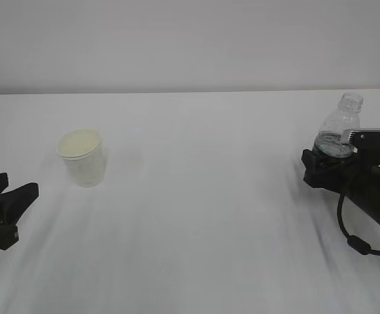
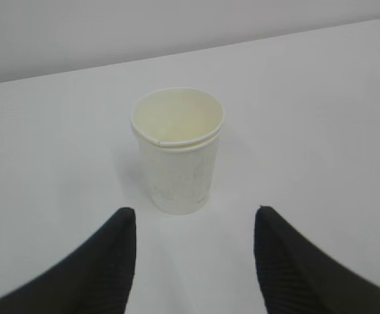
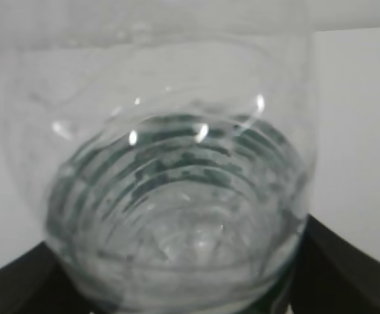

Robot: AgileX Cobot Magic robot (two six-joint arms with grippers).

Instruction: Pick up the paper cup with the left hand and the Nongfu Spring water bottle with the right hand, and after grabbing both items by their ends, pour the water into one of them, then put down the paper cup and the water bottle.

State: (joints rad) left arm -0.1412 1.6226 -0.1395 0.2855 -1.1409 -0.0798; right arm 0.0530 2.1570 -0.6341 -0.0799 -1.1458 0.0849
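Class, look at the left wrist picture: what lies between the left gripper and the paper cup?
Nothing: only bare white table separates the open left gripper from the paper cup, shown clearest in the left wrist view.

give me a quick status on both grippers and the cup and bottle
Left gripper open, short of the paper cup, not touching. Right gripper around the water bottle, jaws wide, grip unconfirmed. Cup upright on the table. Nothing in the way.
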